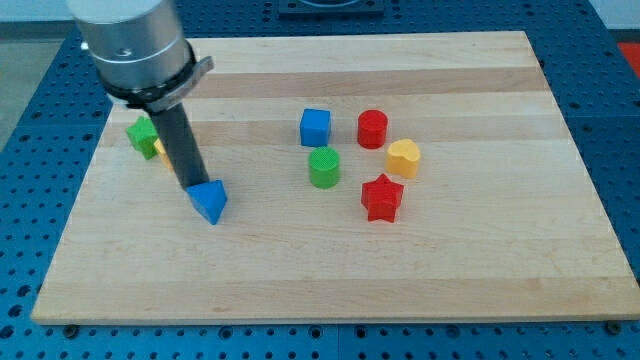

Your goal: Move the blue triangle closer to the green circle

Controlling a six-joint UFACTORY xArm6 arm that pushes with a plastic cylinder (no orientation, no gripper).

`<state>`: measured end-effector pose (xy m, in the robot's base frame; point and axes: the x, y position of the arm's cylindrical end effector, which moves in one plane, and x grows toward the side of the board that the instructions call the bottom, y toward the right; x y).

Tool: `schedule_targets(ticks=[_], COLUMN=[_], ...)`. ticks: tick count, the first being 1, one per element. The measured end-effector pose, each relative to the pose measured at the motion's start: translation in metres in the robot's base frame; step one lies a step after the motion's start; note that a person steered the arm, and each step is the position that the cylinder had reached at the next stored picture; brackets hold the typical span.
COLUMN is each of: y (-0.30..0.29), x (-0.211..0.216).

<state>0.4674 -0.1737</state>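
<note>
The blue triangle point(210, 201) lies on the wooden board point(330, 270), left of centre. The green circle point(324, 167) stands to its right, near the board's middle, a clear gap between them. My tip point(194, 186) sits at the triangle's upper left edge, touching or almost touching it. The dark rod rises from there up to the grey arm body at the view's top left.
A blue cube point(315, 127) is just above the green circle. A red cylinder point(372, 129), a yellow block point(403, 157) and a red star point(382, 198) lie to its right. A green block point(143, 134) and a yellow block point(161, 149) sit partly hidden behind the rod.
</note>
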Motion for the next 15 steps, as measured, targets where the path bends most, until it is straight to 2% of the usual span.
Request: schedule_targets(ticks=[2,3,7,10,12,13,15], y=[-0.020,-0.019,0.019,0.071,0.080,0.080,0.081], x=[0.031,0.033,0.015,0.036,0.046,0.068,0.067])
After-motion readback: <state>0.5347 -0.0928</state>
